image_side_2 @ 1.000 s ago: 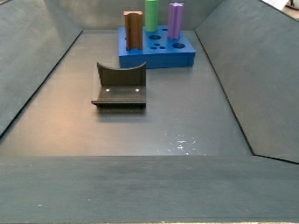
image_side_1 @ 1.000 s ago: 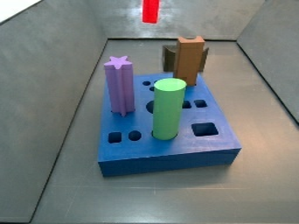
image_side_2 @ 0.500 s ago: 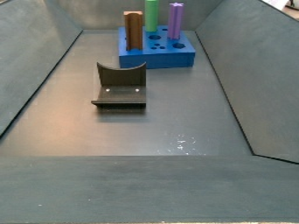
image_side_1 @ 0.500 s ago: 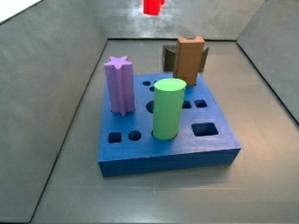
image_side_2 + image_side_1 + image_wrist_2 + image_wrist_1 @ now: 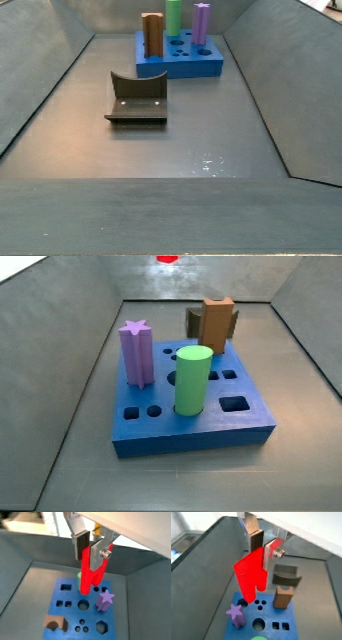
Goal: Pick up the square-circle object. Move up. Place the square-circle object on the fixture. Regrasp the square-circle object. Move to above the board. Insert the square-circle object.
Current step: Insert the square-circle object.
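Height is what matters now: the gripper [image 5: 264, 543] hangs well above the thick blue square board [image 5: 298, 619], its flat silver fingers [image 5: 272, 551] pinching the upper end of the bright red blocky square-circle object [image 5: 252, 576]. In both wrist views the red peg's long axis runs straight down from the jaws toward the board's top face, so the piece hangs upright, lower end first. In a wrist view [image 5: 89, 571] its tip appears over the middle of the board, near the round hole [image 5: 83, 605] and just beside the purple star-topped peg [image 5: 105, 599]; which hole it truly lines up with I cannot tell from this angle.

Only a sliver of red [image 5: 167, 259] shows at the upper edge of a side view, well clear of the green cylinder [image 5: 193, 380] and the brown blocky peg [image 5: 215, 323] standing near the board's far corner. The dark fixture [image 5: 136, 98] sits on the floor well apart from the board and holds nothing.

By my judgement the coming move is a straight descent, needing the peg centred over its matching hole.
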You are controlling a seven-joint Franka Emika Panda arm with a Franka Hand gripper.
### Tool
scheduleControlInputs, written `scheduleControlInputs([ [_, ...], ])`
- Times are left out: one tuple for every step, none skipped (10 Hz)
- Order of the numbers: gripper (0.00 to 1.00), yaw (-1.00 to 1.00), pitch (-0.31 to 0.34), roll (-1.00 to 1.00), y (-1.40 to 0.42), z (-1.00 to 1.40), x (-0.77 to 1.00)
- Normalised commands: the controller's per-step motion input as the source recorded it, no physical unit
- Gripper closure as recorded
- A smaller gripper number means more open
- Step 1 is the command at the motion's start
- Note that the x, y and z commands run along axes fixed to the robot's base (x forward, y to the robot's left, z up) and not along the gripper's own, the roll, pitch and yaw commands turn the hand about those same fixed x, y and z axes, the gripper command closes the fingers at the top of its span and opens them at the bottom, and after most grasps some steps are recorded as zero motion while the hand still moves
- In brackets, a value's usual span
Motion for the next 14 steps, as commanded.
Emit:
scheduleControlInputs([
  [1.0, -1.0, 0.0, 0.0, 0.0, 0.07, 0.0],
  [1.0, -0.73, 0.0, 0.0, 0.0, 0.0, 0.32],
  [1.0, -0.05, 0.0, 0.0, -0.03, 0.0, 0.0],
  [1.0, -0.48, 0.054, 0.15, -0.27, -0.13, 0.34],
  [1.0, -0.99, 0.044, 0.14, -0.02, -0.29, -0.09],
  [1.0, -1.0, 0.0, 0.05, 0.0, -0.49, -0.02],
  [1.0, -1.0, 0.0, 0.0, 0.0, -0.62, 0.0],
  [1.0, -1.0, -0.009, 0.0, 0.0, -0.65, 0.0],
  [1.0, -0.86, -0.09, 0.0, -0.27, -0.48, 0.0],
  [1.0, 0.0, 0.029, 0.0, -0.07, -0.01, 0.08],
  [1.0, -0.1, 0.0, 0.0, -0.12, -0.08, 0.0],
  [1.0, -0.85, 0.0, 0.0, -0.36, -0.06, 0.0],
  [1.0, -0.89, 0.0, 0.0, -0.28, 0.0, 0.0],
  [1.0, -0.73, 0.0, 0.03, -0.38, 0.0, -0.02],
])
